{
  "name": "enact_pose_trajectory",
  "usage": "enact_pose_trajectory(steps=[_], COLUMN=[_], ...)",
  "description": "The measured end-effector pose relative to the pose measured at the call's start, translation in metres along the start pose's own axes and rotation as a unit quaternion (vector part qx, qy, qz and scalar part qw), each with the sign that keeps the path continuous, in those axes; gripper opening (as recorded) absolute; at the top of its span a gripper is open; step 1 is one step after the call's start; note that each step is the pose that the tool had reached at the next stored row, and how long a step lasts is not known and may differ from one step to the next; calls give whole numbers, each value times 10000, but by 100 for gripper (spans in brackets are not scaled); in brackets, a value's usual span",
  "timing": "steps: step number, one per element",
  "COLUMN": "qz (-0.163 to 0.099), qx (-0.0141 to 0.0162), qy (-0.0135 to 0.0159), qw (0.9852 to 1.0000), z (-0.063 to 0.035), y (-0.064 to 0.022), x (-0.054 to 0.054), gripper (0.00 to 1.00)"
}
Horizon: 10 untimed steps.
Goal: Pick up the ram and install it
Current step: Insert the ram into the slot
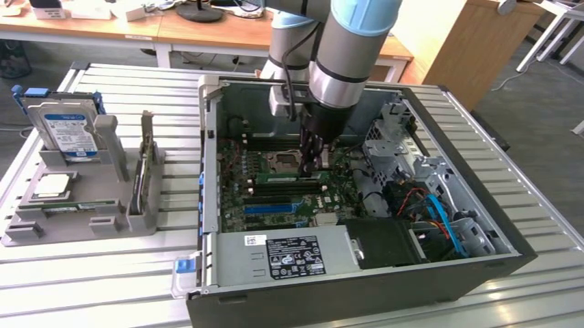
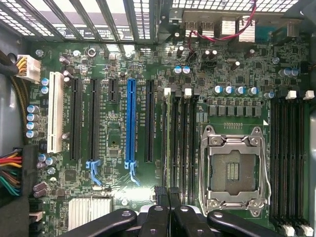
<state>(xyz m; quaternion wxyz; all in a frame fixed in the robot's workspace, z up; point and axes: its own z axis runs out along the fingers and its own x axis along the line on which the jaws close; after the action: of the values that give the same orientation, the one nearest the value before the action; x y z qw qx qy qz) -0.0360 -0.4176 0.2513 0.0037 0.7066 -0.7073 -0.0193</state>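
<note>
- The ram [image 1: 284,179] [image 2: 169,143] stands on edge in a motherboard slot inside the open computer case [image 1: 365,290], beside the empty CPU socket [image 2: 232,170].
- The pincer [image 1: 315,166] [image 2: 168,195] is clenched on the ram's top edge.
- On the exterior view's left, a grey holder [image 1: 109,222] carries a hard drive [image 1: 68,130] and a CPU chip [image 1: 53,184].
- The counter [image 1: 91,287] is slatted metal, with wooden desks [image 1: 109,27] behind it.
- The arm hides the pincer's upper part.
</note>
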Motion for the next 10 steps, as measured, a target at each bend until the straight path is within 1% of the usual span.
enact_pose_trajectory(steps=[10], qz=[0], qx=[1], qy=[-1], qw=[10000], z=[18], y=[-1], x=[0], gripper=[12])
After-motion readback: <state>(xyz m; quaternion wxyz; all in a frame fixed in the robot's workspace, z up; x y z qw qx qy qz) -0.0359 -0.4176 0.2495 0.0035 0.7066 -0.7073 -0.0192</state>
